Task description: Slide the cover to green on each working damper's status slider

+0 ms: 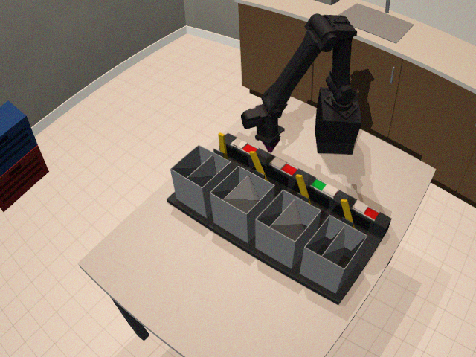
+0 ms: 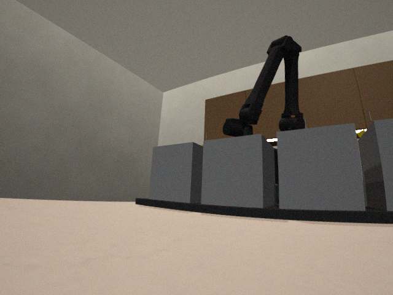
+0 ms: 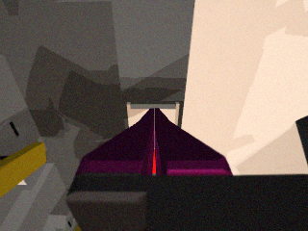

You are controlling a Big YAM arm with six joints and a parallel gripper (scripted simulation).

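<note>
Four grey dampers (image 1: 241, 202) stand in a row on a dark base (image 1: 253, 251) on the table (image 1: 192, 277), each an open-topped box with a blade inside; beside each rises a yellow lever (image 1: 257, 164); behind the row, on the arm's side, runs a dark rail with four sliders; from the left of the top view, the first slider (image 1: 244, 145) shows red, the second (image 1: 283, 166) red, the third (image 1: 323, 187) green, the fourth (image 1: 366, 210) red, each with its pale cover beside the colour; the gripper (image 1: 272, 147), fingers together and holding nothing, points down at the pale cover of the second slider; whether it touches cannot be told; the arm's black pedestal (image 1: 336, 132) stands on the table's far edge; brown cabinets (image 1: 422, 115) lie behind.
</note>
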